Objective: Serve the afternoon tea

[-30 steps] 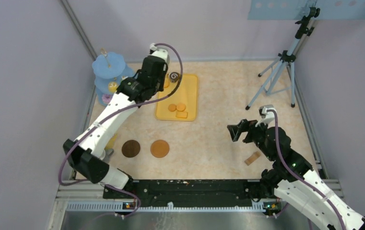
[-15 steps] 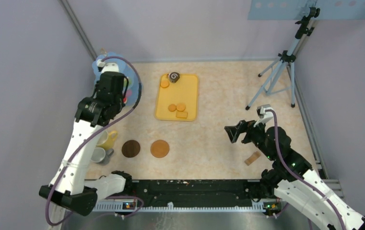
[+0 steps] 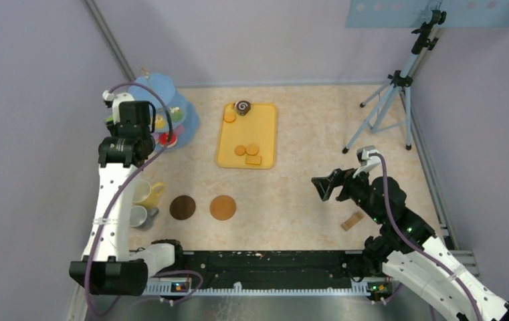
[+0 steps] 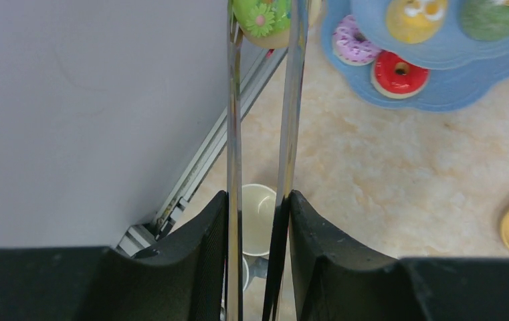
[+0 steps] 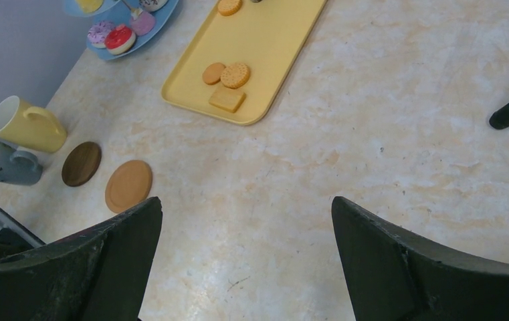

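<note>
My left gripper is shut on long metal tongs. The tong tips pinch a green flower doughnut beside the blue tiered stand. The stand holds red, purple and yellow doughnuts. The yellow mug and grey-white mug stand at the left, next to the dark coaster and the light coaster. The yellow tray holds orange biscuits and a swirl cake. My right gripper is open and empty.
A tripod stands at the back right. A small wooden block lies by my right arm. The left wall and a metal rail run close beside my left gripper.
My left arm has swung left from the yellow tray to the far side of the blue stand, carrying the tongs. My right arm has barely moved.
</note>
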Controlling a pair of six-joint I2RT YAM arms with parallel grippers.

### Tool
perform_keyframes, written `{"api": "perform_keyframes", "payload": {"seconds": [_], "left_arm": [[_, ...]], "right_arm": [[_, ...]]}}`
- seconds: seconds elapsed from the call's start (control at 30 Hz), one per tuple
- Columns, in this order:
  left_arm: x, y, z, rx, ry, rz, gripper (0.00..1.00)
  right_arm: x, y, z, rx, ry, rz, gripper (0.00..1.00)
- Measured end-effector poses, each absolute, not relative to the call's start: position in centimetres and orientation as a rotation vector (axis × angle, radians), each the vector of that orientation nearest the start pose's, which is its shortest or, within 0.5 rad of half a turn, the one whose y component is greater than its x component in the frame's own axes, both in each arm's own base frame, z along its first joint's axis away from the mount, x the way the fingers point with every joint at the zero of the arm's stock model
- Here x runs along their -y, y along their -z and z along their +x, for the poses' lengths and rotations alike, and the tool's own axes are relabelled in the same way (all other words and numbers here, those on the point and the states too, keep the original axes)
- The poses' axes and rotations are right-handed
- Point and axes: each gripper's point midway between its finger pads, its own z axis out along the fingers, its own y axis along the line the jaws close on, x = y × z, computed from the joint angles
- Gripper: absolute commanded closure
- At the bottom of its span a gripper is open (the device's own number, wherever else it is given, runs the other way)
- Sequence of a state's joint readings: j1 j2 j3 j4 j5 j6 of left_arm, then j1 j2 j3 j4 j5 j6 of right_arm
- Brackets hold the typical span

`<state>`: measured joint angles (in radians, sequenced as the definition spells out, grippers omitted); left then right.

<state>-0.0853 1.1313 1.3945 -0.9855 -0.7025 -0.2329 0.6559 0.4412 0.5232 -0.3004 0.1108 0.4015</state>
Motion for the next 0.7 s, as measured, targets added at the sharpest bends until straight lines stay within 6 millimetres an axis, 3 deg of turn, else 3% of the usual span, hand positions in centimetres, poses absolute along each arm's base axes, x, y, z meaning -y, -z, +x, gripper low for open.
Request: {"api": "perform_keyframes", "payload": {"seconds": [0.13, 0.23, 0.47, 0.7], "left_arm": [[-11.6, -28.2, 27.9, -2.111, -0.597, -0.657, 0.7], [-12.9, -27.5, 29.2, -2.078, -0.566, -0.701, 0.72], [-12.9, -25.1, 33.1, -2.07, -0.498, -0.666, 0.78], [-12.8, -23.0, 35.1, -2.073, -0.472, -0.621, 0.79]], "right_arm": [[-15.4, -21.4, 20.5, -1.832, -0.657, -0.155, 0.05], [-15.5, -21.4, 20.4, -1.832, -0.66, -0.157, 0.05], [-15.2, -22.4, 20.1, -1.79, -0.677, -0.151, 0.05], [-15.1, -23.0, 19.9, -1.764, -0.689, -0.147, 0.05]]}}
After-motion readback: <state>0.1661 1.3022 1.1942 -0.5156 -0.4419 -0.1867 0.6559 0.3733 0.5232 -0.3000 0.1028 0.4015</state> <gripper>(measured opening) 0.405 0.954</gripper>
